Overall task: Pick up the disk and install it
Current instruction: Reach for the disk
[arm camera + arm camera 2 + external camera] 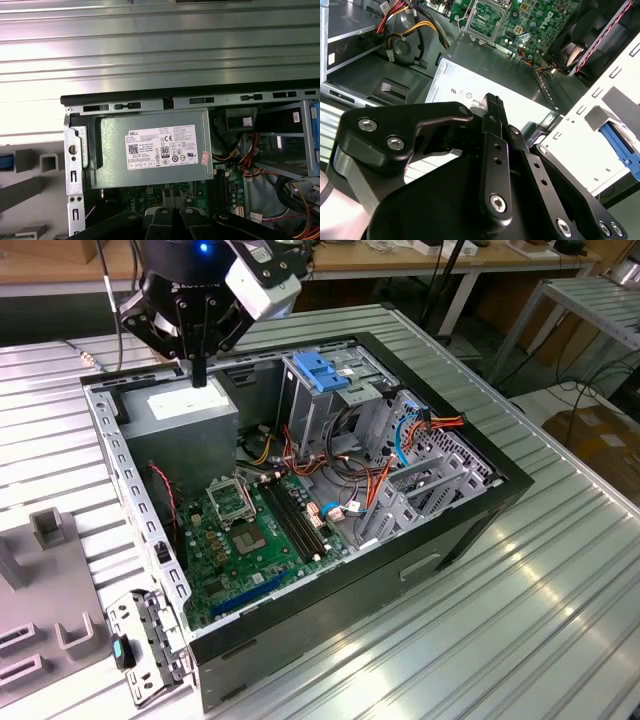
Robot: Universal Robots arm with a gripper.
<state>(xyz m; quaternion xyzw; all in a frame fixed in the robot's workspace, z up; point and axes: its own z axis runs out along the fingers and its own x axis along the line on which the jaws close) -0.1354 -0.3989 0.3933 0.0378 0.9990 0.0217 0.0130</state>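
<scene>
Grey box (186, 422) with white sticker sits just below my tool (198, 377) — I read the jaws closed, gripping nothing.

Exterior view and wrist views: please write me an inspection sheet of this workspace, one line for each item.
Surface: ribbed metal table; an open PC case stands on it.
Job's things: the disk is not in the claw; a blue-edged part by the fixtures may be it, cannot tell.
Clutter: grey fixtures at the exterior view's left.
Grippers: claw shut, empty, above the power supply.
Cables: red, orange and blue cables loose inside the case, beside the cage.
Surroundings: wooden bench behind the table.
</scene>
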